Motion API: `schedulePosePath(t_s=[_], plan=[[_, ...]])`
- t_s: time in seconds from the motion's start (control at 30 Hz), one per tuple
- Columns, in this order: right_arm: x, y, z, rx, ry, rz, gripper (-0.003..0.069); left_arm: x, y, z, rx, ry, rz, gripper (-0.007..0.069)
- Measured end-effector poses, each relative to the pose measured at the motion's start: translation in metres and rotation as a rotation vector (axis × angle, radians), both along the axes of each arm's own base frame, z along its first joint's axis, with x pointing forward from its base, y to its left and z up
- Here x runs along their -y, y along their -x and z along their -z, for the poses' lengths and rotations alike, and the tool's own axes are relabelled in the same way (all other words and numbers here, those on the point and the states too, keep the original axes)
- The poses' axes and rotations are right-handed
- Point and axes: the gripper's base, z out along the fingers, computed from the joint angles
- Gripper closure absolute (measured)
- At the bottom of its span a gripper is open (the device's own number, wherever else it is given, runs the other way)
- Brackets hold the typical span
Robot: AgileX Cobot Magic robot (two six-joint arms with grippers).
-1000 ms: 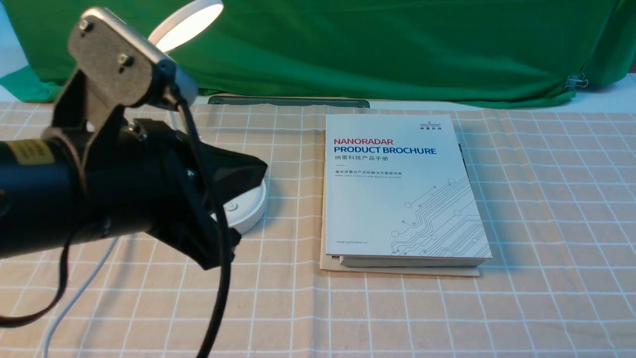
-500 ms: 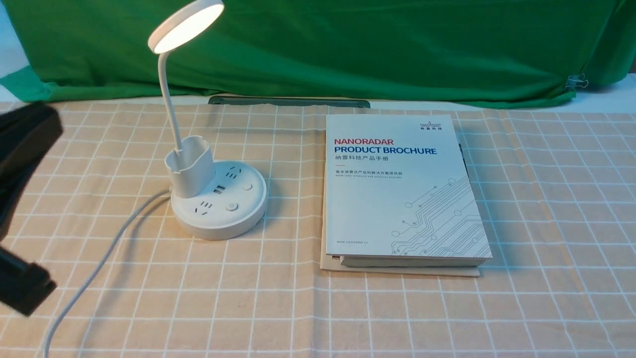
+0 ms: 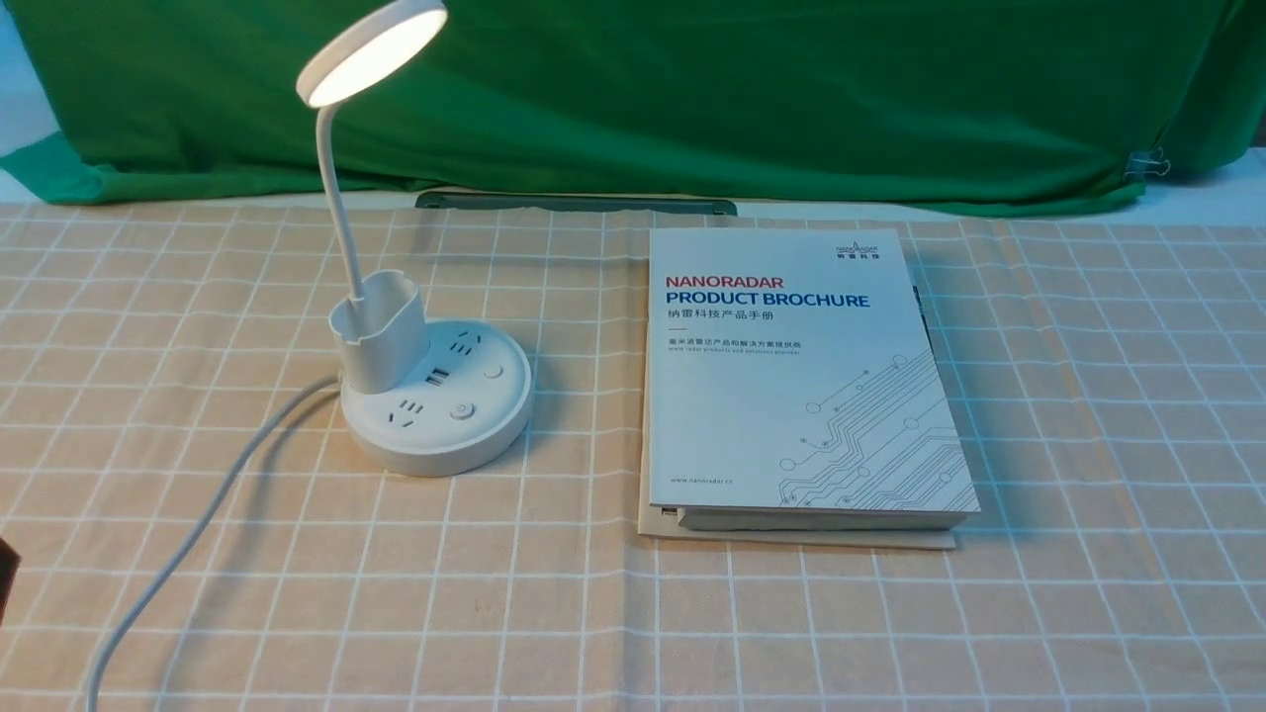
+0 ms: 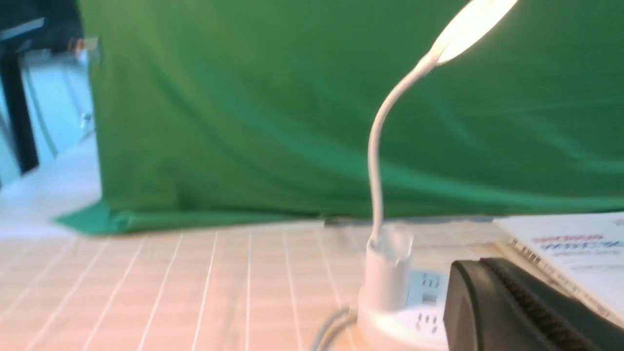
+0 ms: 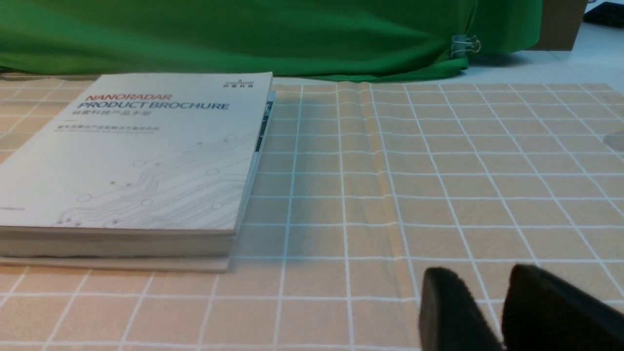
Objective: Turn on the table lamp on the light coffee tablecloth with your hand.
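The white table lamp (image 3: 435, 405) stands on the light coffee tablecloth (image 3: 692, 613), left of centre. Its disc head (image 3: 371, 49) glows. Its base with sockets and buttons is uncovered. In the front view only a dark sliver of my left arm (image 3: 4, 583) shows at the left edge. In the left wrist view my left gripper (image 4: 480, 265) is shut and empty, apart from the blurred lamp (image 4: 387, 273) and nearer the camera than it. My right gripper (image 5: 480, 278) hovers low over bare cloth, its fingertips a narrow gap apart, holding nothing.
A thick white brochure (image 3: 791, 376) lies right of the lamp and shows in the right wrist view (image 5: 136, 156). The lamp's white cord (image 3: 198, 514) runs toward the front left corner. A green backdrop (image 3: 692, 89) hangs behind, with a dark strip (image 3: 574, 202) at its foot.
My left arm, which covered the lamp base one second ago, has pulled back to the left and almost out of the front view. The lamp head glows in every frame.
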Motion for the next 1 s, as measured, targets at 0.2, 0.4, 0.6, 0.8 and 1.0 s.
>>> schedulePosePath(t_s=[0.2,0.4,0.6,0.8,1.0], plan=[[0.0,0.0,0.0,0.0,0.0,0.0,0.0418,0.0,0.0,0.02,-0.22,0.02,-0.012,0.0624],[0.0,0.0,0.0,0.0,0.0,0.0,0.0418,0.0,0.001,0.024,-0.265,0.036,-0.013,0.0624],[0.0,0.0,0.0,0.0,0.0,0.0,0.0418,0.0,0.001,0.024,-0.265,0.043,-0.013,0.0624],[0.0,0.0,0.0,0.0,0.0,0.0,0.0418,0.0,0.001,0.024,-0.265,0.044,-0.013,0.0624],[0.0,0.0,0.0,0.0,0.0,0.0,0.0418,0.0,0.001,0.024,-0.265,0.044,-0.013,0.0624]])
